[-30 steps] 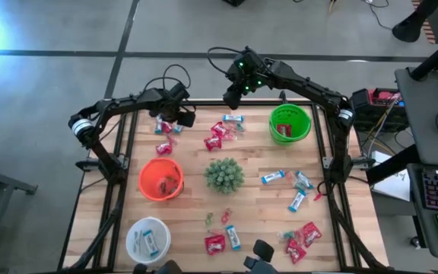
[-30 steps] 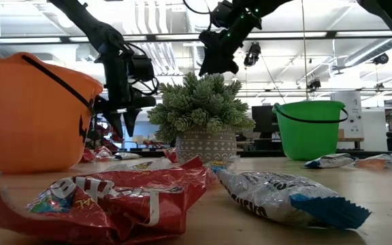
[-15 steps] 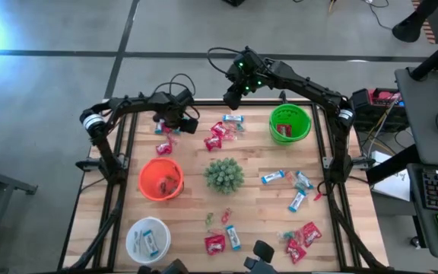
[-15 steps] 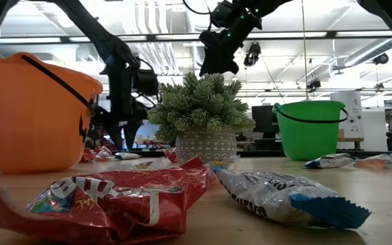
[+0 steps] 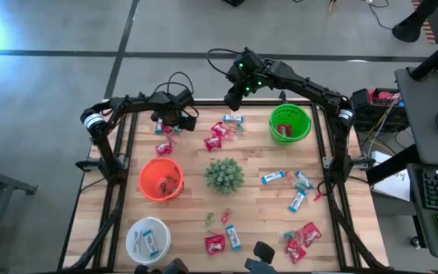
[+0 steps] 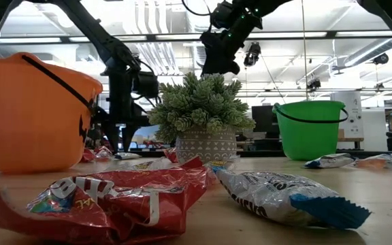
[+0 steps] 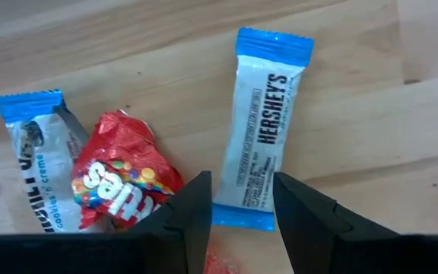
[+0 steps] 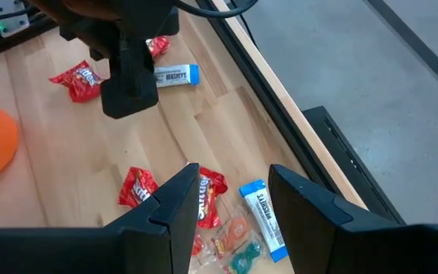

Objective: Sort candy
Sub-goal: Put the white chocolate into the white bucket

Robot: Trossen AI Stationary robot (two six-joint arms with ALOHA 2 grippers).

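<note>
1. Candy [image 5: 220, 135] everywhere on the slatted wooden desk [image 5: 257, 202]: crinkly red packets, flat blue-and-white bars with crimped ends, plus some tiny green and pink bits near the front.
2. Left tool [image 7: 240, 199] is right down over a small cluster at the back-left corner. Its two dark, blocky fingers are parted, straddling the lower end of a white Hershey's bar [image 7: 263, 128] with blue ends, not gripping it yet as far as I can see.
3. Beside that bar sit a scrunched, glossy red Skittles packet [image 7: 120, 180] and another blue-and-white bar [image 7: 33, 160], touching each other.
4. Right tool [image 8: 232, 194] hangs high above the back middle of the desk, fingers apart, nothing in them. Red packets and a blue-tipped bar [image 8: 264, 213] lie below it.
5. Three round plastic pails: orange [image 5: 160, 180] with candy inside, green [image 5: 290, 124] with a red packet in it, and a white one [image 5: 147, 237] holding a bar.
6. Spiky green plant [image 5: 223, 174] in a patterned pot sits dead centre.
</note>
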